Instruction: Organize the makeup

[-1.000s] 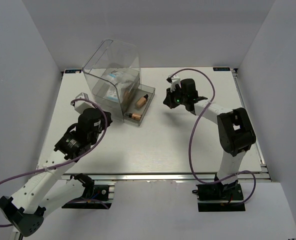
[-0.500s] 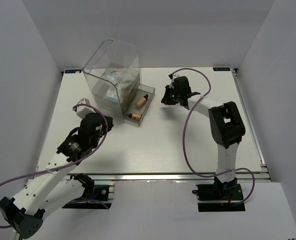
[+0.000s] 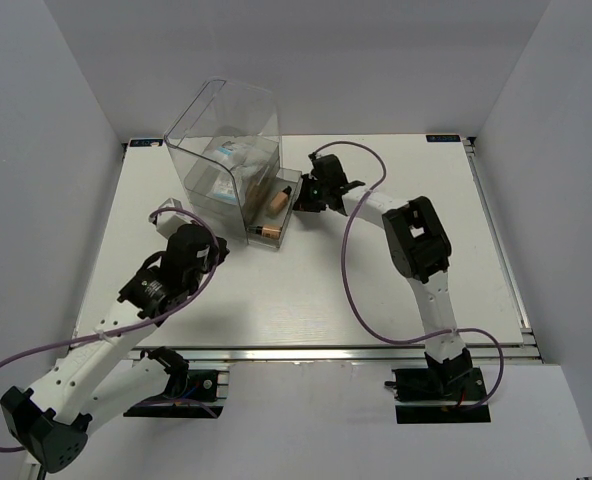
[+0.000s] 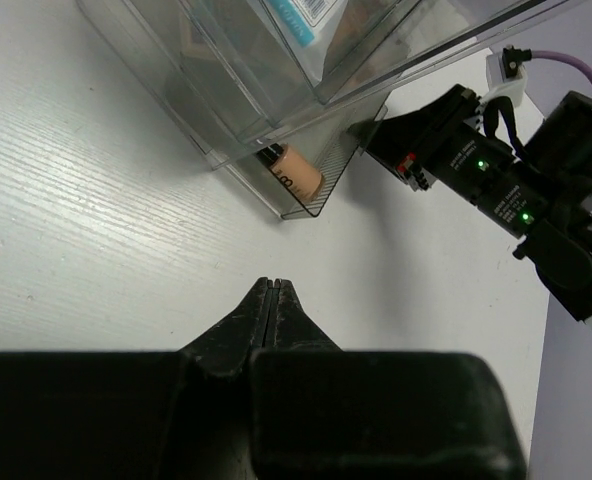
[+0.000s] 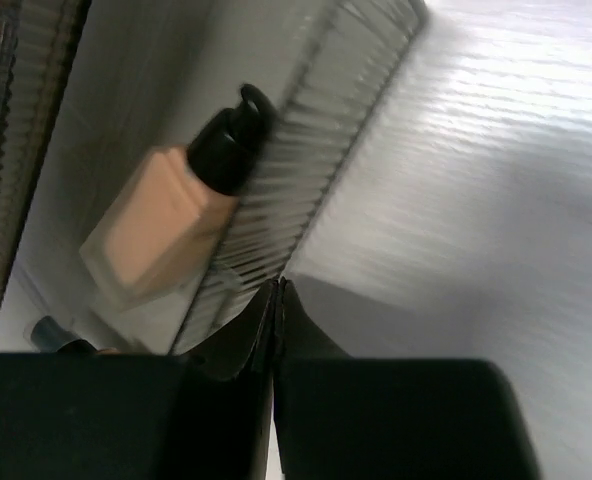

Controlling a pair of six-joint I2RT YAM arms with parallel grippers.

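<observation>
A tan foundation bottle [image 3: 278,201] with a dark cap lies in the pulled-out clear drawer [image 3: 288,222], and a second bottle [image 3: 267,231] lies at the drawer's near end. The right wrist view shows the first bottle [image 5: 161,240] behind the drawer's ribbed front wall [image 5: 306,170]. My right gripper [image 3: 299,199] [image 5: 279,286] is shut and empty, its tips against that wall. White-and-blue packets [image 3: 226,163] [image 4: 306,15] sit inside the box. My left gripper [image 3: 216,250] [image 4: 273,285] is shut and empty over bare table, short of the drawer's near end, where a bottle [image 4: 296,172] shows.
The large clear plastic box [image 3: 216,125] stands at the back left, its drawer sticking out toward the right front. In the left wrist view the right arm's black wrist [image 4: 506,190] with green lights hangs right of the drawer. White walls enclose the table.
My right gripper has swung left across the table to the drawer's front wall. My left arm has come down slightly.
</observation>
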